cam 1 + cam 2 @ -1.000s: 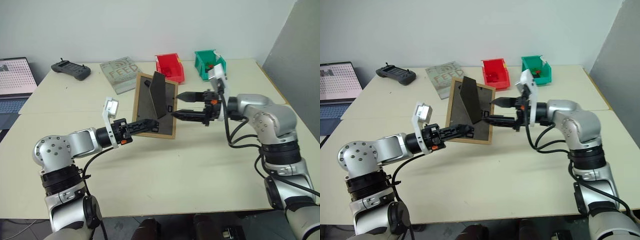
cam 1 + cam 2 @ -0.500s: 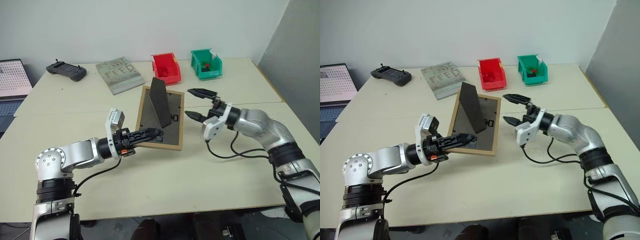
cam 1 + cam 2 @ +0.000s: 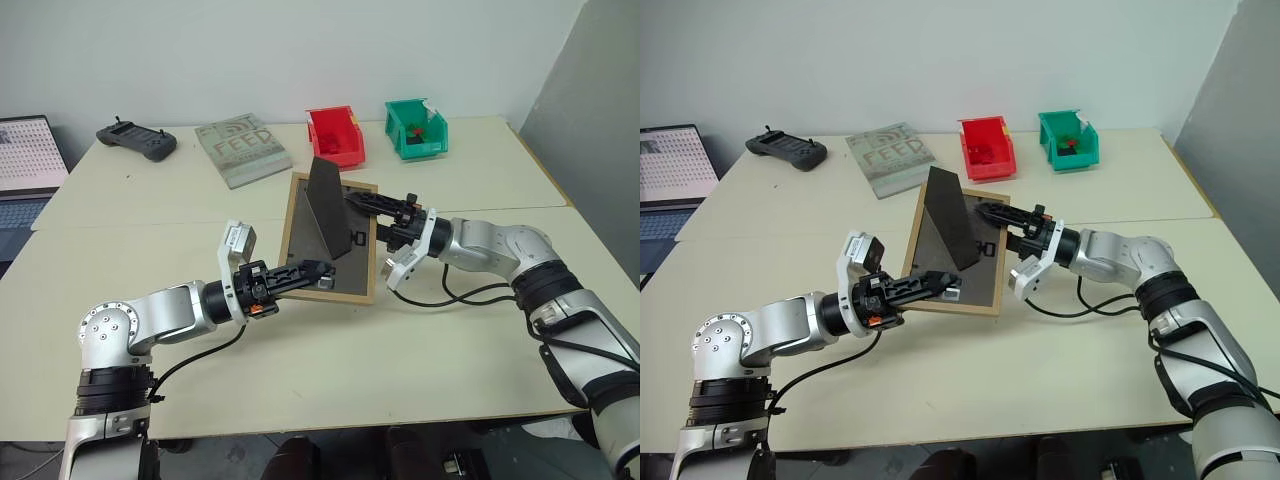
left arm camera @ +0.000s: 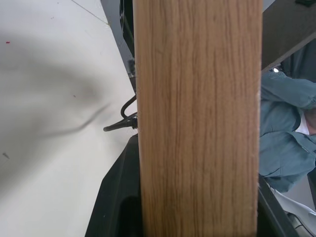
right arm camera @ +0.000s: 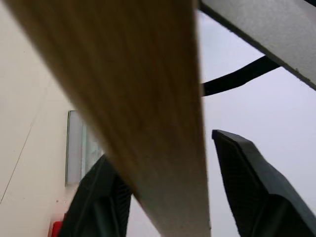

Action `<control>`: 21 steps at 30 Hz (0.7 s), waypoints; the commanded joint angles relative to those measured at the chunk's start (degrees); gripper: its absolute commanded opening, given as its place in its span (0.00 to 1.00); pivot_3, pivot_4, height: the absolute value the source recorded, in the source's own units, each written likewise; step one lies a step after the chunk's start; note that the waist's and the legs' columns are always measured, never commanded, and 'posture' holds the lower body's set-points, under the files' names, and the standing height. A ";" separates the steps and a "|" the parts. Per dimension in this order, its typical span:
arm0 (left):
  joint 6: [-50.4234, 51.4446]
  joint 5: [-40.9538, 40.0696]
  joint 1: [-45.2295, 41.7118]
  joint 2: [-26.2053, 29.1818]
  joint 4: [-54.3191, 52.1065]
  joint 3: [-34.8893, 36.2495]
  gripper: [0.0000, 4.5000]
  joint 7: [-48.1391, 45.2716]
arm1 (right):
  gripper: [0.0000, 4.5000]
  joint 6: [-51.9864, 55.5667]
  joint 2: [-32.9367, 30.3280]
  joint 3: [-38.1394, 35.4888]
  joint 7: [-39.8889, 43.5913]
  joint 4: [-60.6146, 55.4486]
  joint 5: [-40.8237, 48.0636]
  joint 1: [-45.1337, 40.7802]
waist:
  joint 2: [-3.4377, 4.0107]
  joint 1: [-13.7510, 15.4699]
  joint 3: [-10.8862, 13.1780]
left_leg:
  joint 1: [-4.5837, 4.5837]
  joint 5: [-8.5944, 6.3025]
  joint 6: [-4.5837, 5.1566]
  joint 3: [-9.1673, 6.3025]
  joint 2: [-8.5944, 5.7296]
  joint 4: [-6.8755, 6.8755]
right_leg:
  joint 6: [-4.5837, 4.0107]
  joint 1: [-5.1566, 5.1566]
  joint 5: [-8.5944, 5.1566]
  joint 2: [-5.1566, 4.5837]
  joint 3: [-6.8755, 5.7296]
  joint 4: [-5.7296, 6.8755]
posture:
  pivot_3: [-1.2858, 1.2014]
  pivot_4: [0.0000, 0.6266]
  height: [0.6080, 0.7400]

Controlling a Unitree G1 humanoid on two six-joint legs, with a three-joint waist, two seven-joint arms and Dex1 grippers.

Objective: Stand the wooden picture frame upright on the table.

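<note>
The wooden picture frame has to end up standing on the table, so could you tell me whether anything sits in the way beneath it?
Nothing visible does. The wooden picture frame is held tilted over a bare stretch of the table by the left gripper; the book and bins lie farther back.

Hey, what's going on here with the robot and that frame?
The robot is working a wooden picture frame between both hands above the table. Its left hand grips the frame's near edge, and its right hand straddles the right edge, one finger on either side. The frame is tilted, back panel up, with its fold-out stand sticking out. It isn't standing on the table yet.
</note>
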 commanded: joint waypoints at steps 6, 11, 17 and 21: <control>-4.99 -1.08 2.97 1.75 -5.99 0.63 0.42 1.30 | 0.33 -2.05 -0.89 -0.17 -1.99 1.15 1.95 -3.73 | -0.06 -0.32 -0.01 | 0.01 0.00 0.00 0.06 0.03 0.00 | 0.00 -0.01 0.00 0.04 0.09 0.01 | 0.52 0.24 1.00; -10.67 -0.55 2.81 8.44 -6.93 4.49 0.70 4.89 | 0.29 -5.41 1.01 -1.11 8.78 9.08 14.56 -4.51 | -0.35 -0.42 0.08 | 0.04 0.00 0.01 0.20 0.11 -0.02 | -0.01 -0.01 0.00 0.10 0.19 0.02 | 0.52 0.24 1.00; -16.57 8.24 8.07 15.99 -17.29 12.03 0.97 5.52 | 0.29 13.91 10.06 -7.93 56.61 12.04 56.11 -0.52 | -0.57 -1.19 0.07 | 0.10 -0.02 0.04 0.44 0.66 0.01 | -0.21 0.22 0.13 0.44 0.25 -0.43 | 0.52 0.24 1.00; -21.84 26.12 15.45 16.30 -36.06 11.44 1.00 8.03 | 0.29 44.86 17.44 -17.02 77.32 15.66 70.75 -2.48 | -0.57 -0.96 0.08 | 0.36 -0.08 0.13 0.32 1.04 -0.08 | -0.39 0.65 0.34 0.78 0.13 -1.04 | 0.52 0.24 1.00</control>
